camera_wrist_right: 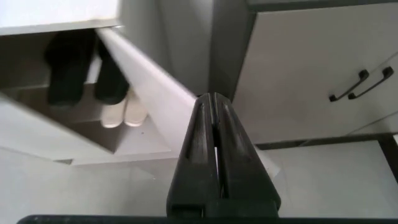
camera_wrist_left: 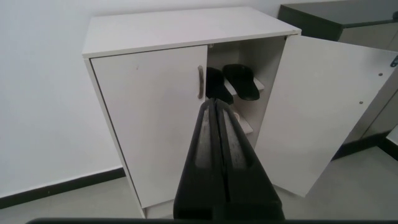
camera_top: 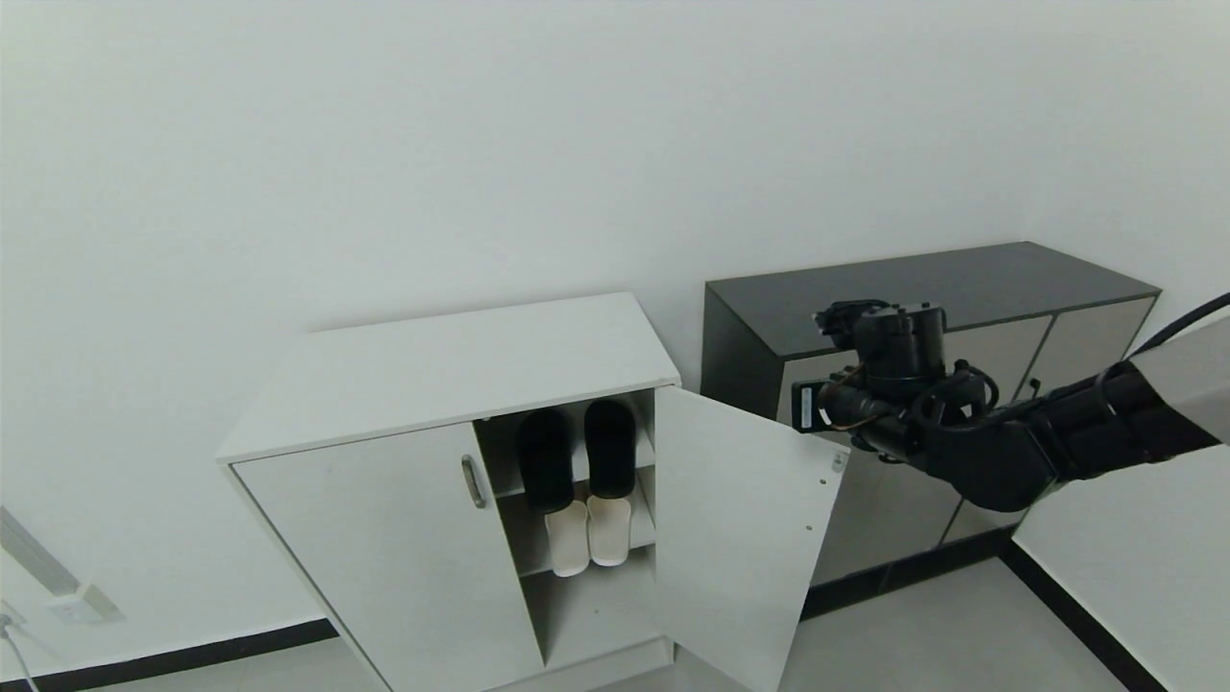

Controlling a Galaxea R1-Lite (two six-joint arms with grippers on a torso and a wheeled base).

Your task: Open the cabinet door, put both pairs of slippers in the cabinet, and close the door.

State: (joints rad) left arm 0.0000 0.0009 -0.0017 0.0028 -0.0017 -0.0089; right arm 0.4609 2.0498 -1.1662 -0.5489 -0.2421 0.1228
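Observation:
The white cabinet stands against the wall with its left door closed and its right door swung open. Inside, a black pair of slippers leans on the upper shelf and a white pair rests just below. My right gripper hangs shut and holds nothing, close to the open door's upper outer corner, on its outer side; I cannot tell whether it touches. In the right wrist view the right gripper points past the door toward the slippers. My left gripper is shut and holds nothing, in front of the cabinet opening.
A dark grey sideboard with pale doors and black handles stands right of the white cabinet, behind the open door. A white wall and my right arm fill the right side. A power strip lies by the wall at lower left.

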